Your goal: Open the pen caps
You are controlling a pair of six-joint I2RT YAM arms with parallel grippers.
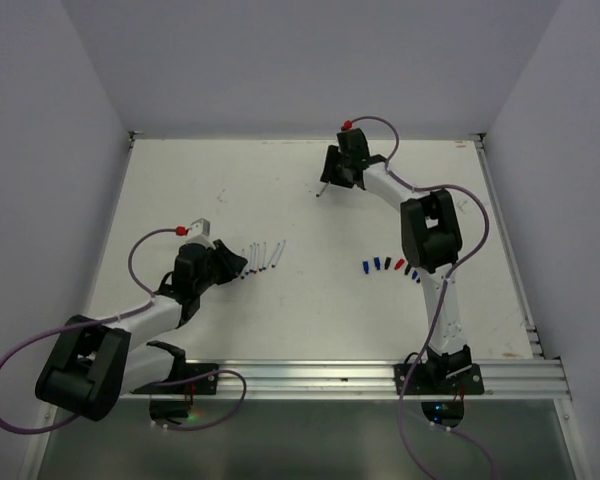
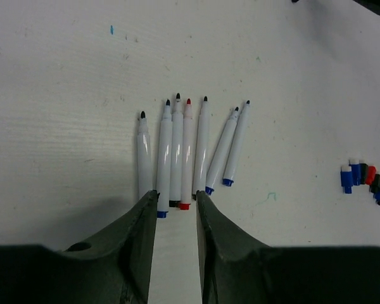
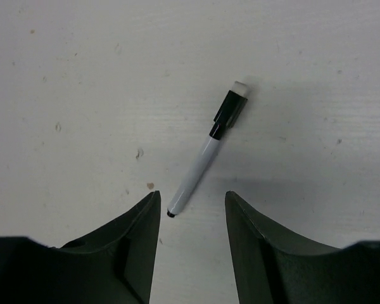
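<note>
Several uncapped white pens (image 2: 189, 149) lie in a row just beyond my left gripper (image 2: 176, 194), which is open and empty, low over the table with its tips at the pens' near ends. The row also shows in the top view (image 1: 264, 254), beside the left gripper (image 1: 240, 267). Several loose pen caps (image 2: 365, 178), blue, black and red, sit in a cluster to the right (image 1: 388, 266). One pen (image 3: 195, 172) still wears its black cap (image 3: 228, 110). My right gripper (image 3: 191, 197) is open and empty, with the pen's tail end between its tips. It is at the far side of the table (image 1: 327, 180).
The white table (image 1: 230, 190) has raised walls at the back and sides. A metal rail (image 1: 330, 378) runs along the near edge by the arm bases. The right arm's elbow (image 1: 430, 230) hangs just beside the cap cluster.
</note>
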